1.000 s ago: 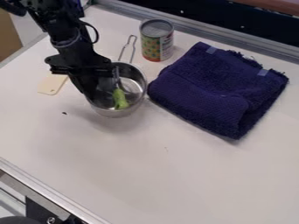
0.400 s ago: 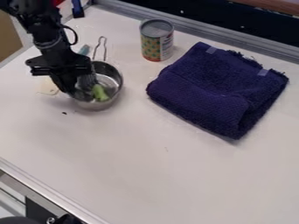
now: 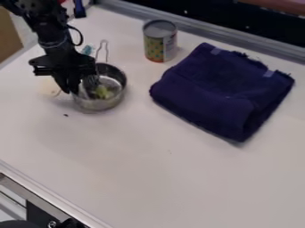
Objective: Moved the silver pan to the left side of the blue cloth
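Note:
The gripper (image 3: 76, 84) is at the left rim of the silver pan (image 3: 109, 100), shut on its wall and hiding part of that side. The pan rests upright on the white table, left of the blue cloth (image 3: 217, 95) with a gap between them. Its thin wire handle points toward the back. Inside the pan lies a green object (image 3: 105, 92).
A patterned can (image 3: 159, 43) stands behind the cloth, to the right of the pan's handle. A pale flat piece (image 3: 50, 87) lies left of the pan, and a small teal item (image 3: 88, 50) lies behind it. A metal rail (image 3: 196, 31) runs along the back edge.
Gripper and pan have moved left together, away from the cloth, then shifted very slightly right. The teal item behind the pan has come into sight. Cloth and can have stayed put.

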You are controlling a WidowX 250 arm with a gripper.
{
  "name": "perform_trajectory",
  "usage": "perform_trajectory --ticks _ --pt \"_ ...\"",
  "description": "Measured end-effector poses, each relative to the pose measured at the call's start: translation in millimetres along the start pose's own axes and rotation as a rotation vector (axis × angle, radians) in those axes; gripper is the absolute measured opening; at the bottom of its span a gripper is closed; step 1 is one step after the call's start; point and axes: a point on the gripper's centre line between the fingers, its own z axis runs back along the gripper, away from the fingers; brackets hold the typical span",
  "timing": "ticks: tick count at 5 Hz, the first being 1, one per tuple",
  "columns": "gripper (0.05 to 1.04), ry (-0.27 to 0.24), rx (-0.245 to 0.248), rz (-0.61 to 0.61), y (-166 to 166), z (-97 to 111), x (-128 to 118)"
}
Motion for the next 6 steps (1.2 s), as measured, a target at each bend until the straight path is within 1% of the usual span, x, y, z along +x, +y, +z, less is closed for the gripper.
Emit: perform_trajectory --ticks 1,2,3,4,5,6 --pt "0.487 -0.002 0.000 -0.003 0.0 0.5 0.3" --pt "0.786 -0.040 0.006 -0.025 2.0 12.5 6.7" --pt "0.997 -0.101 -0.013 -0.046 3.3 39.0 7.1" --pt "0.999 -0.145 -0.023 -0.106 0.0 76.3 -7.1" --pt "0.999 -0.108 -0.003 -0.175 -23.9 91.1 -34.6" --pt "0.999 -0.155 0.005 -0.344 -61.3 88.1 -64.8"
